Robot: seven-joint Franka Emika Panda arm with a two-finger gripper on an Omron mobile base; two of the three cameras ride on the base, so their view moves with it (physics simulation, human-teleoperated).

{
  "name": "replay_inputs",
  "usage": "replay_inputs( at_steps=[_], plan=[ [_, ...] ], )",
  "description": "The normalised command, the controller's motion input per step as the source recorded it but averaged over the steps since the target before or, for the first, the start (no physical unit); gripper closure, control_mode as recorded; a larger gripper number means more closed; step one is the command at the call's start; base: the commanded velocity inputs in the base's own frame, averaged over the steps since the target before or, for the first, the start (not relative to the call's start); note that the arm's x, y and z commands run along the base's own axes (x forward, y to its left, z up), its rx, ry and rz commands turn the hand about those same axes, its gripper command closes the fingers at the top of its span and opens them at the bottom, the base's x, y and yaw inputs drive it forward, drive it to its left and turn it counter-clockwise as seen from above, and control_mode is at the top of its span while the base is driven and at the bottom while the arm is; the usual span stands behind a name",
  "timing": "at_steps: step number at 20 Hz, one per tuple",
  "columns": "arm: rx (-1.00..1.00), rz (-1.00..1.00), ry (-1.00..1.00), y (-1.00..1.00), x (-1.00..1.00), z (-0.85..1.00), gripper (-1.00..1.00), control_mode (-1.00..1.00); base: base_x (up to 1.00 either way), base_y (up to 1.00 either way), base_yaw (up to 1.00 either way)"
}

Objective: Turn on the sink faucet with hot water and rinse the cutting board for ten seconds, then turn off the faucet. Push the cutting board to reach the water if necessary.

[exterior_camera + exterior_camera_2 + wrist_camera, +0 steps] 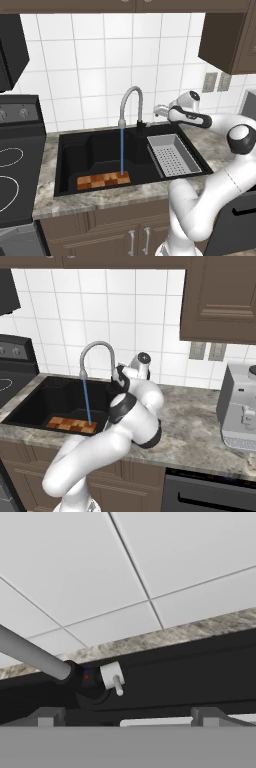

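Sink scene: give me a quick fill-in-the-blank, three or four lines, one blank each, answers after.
1. The water falls from the faucet onto the ____.
2. The cutting board lies inside the ____.
3. The grey perforated tray sits at the sink's ____ end in the left base view.
4. The gripper, beside the faucet base, is ____.

Answers: cutting board; sink; right; open

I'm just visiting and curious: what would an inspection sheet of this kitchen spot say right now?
Surface: grey stone counter around a black sink.
Job's things: faucet running; blue water lands on the checkered cutting board on the sink floor.
Clutter: grey perforated tray in the sink's right side.
Grippers: gripper open, fingers apart, beside the faucet's lever, holding nothing.
Cables: nothing seen.
Surroundings: tiled wall, stove, wall outlets, coffee machine.
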Motion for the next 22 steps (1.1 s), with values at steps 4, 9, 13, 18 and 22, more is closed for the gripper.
replay_inputs(
  at_steps=[4, 9, 13, 18, 22],
  plan=[
    [0.00, 0.00, 0.00, 0.00, 0.00, 0.00, -1.00, -1.00, 0.00, 0.00, 0.00],
    [0.00, 0.00, 0.00, 0.00, 0.00, 0.00, -1.00, -1.00, 0.00, 0.00, 0.00],
    [0.00, 0.00, 0.00, 0.00, 0.00, 0.00, -1.00, -1.00, 0.00, 0.00, 0.00],
    [0.00, 0.00, 0.00, 0.00, 0.00, 0.00, -1.00, -1.00, 0.00, 0.00, 0.00],
    [0.00, 0.00, 0.00, 0.00, 0.00, 0.00, -1.00, -1.00, 0.00, 0.00, 0.00]
  ],
)
